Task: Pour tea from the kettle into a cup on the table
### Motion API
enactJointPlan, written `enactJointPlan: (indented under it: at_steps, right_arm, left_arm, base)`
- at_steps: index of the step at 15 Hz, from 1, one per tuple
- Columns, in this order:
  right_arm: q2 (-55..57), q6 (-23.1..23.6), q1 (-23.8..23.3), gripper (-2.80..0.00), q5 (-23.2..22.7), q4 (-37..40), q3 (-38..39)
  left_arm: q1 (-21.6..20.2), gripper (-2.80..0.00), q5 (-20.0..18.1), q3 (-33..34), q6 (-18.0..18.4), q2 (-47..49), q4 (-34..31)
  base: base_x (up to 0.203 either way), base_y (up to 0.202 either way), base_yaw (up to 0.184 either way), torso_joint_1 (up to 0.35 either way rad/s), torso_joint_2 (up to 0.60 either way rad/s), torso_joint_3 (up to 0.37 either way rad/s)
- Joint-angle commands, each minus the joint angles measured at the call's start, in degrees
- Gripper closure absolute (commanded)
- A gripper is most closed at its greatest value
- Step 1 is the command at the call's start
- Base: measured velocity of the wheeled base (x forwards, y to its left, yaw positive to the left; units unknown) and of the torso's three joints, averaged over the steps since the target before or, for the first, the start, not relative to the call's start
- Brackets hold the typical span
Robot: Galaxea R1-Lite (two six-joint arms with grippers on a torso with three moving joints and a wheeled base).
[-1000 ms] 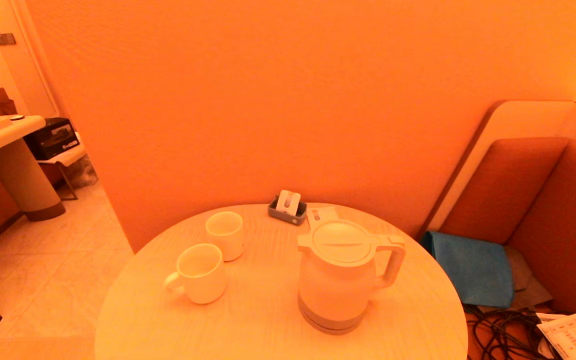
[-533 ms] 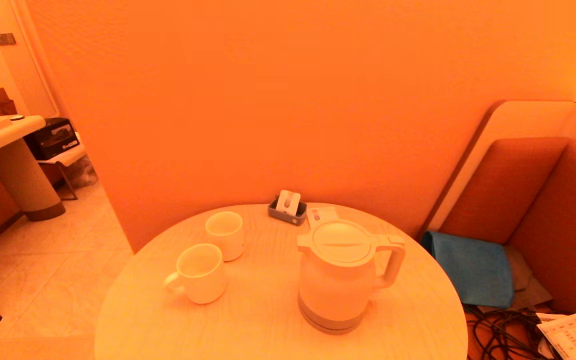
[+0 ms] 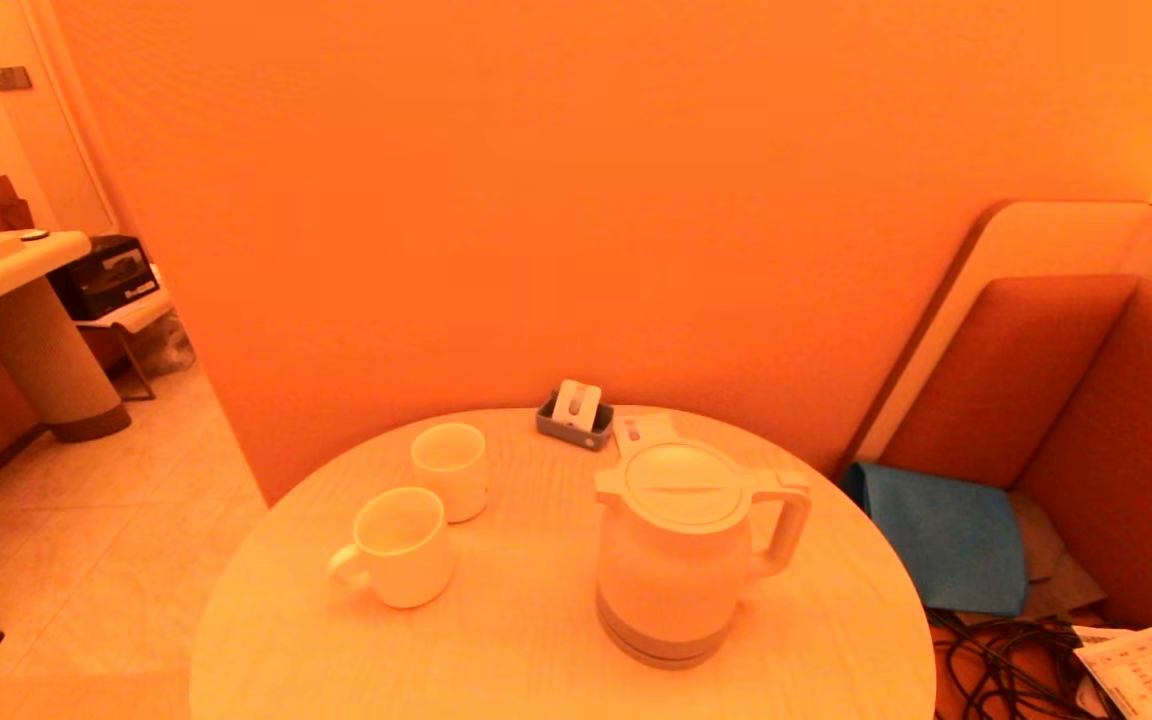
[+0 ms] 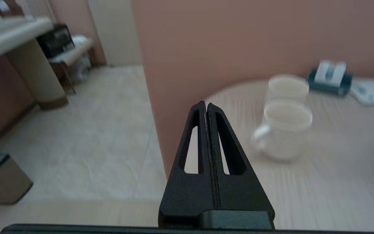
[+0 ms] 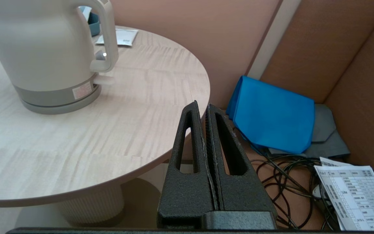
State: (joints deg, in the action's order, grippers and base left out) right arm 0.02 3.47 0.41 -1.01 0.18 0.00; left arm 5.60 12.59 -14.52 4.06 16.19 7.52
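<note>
The white kettle stands upright on the round pale wood table, right of centre, its loop handle facing right. The small handleless cup stands behind a wider white mug on the left half. Neither arm shows in the head view. My left gripper hangs shut and empty off the table's left edge, with the mug and the cup ahead of it. Shut and empty too, my right gripper hovers by the table's right edge, apart from the kettle.
A grey holder with white packets and a flat sachet lie at the table's back. A padded bench on the right holds a blue bag, black cables and a printed sheet. A wall stands close behind the table.
</note>
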Motion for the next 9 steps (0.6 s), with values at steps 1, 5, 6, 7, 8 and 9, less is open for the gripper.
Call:
enactJointPlan:
  at_steps: [1,5,6,7,8,9]
  right_arm:
    - [0.0,0.0,0.0,0.0,0.0,0.0,0.0]
    - [0.0,0.0,0.0,0.0,0.0,0.0,0.0]
    - [0.0,0.0,0.0,0.0,0.0,0.0,0.0]
    - [0.0,0.0,0.0,0.0,0.0,0.0,0.0]
    - [0.0,0.0,0.0,0.0,0.0,0.0,0.0]
    - [0.0,0.0,0.0,0.0,0.0,0.0,0.0]
  left_arm:
    - [-3.7,0.0,-0.3,-1.9,0.4,0.9,0.0]
    - [-6.9,0.0,-5.0,4.4,0.3,-6.3,-2.0]
    - [-7.0,0.0,-5.5,6.7,0.2,-6.7,-2.2]
    - [-7.0,0.0,-6.9,8.6,0.0,-7.1,-2.2]
    - [-7.0,0.0,-8.8,10.4,0.0,-8.1,-2.3]
    - [-6.9,0.0,-10.6,11.8,0.3,-10.0,-2.6]
  base:
    - [0.0,0.0,0.0,0.0,0.0,0.0]
    - [0.0,0.0,0.0,0.0,0.0,0.0]
    - [0.0,0.0,0.0,0.0,0.0,0.0]
    - [0.0,0.0,0.0,0.0,0.0,0.0]
    - [0.0,0.0,0.0,0.0,0.0,0.0]
    - [0.0,0.0,0.0,0.0,0.0,0.0]
